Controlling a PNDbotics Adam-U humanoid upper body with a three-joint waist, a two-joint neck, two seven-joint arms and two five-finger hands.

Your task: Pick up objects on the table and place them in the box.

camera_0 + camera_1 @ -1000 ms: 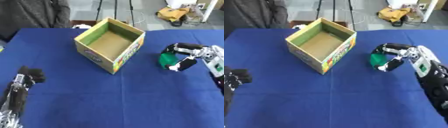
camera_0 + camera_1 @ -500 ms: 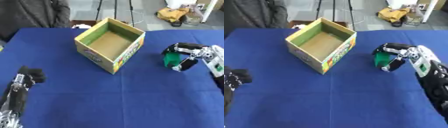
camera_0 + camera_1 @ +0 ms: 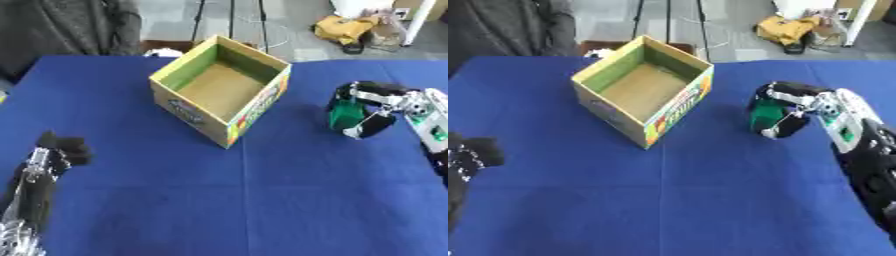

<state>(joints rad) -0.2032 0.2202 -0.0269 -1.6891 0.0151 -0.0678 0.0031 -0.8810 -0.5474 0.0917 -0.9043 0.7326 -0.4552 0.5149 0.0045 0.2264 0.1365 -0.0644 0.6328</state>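
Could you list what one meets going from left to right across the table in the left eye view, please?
Left robot hand → open cardboard box → green object, held in the curled fingers of the right robot hand.

Matt blue cloth over the table [image 3: 262, 200], smooth, barely a crease. Cardboard box [image 3: 220, 90] at about eleven o'clock of the table's middle: plain, dull brown card inside, walls lined green within, printed paper-like outer faces in yellow with coloured lettering, slight sheen. Green object [image 3: 766, 113] at three o'clock, smooth, plastic-looking, clasped by curled fingers of the right hand [image 3: 798, 102], itself black with silvery-white, hard-looking parts, faintly glossy. Left hand [image 3: 54, 150] at eight o'clock, matt black, silvery metallic bits lower down the arm.
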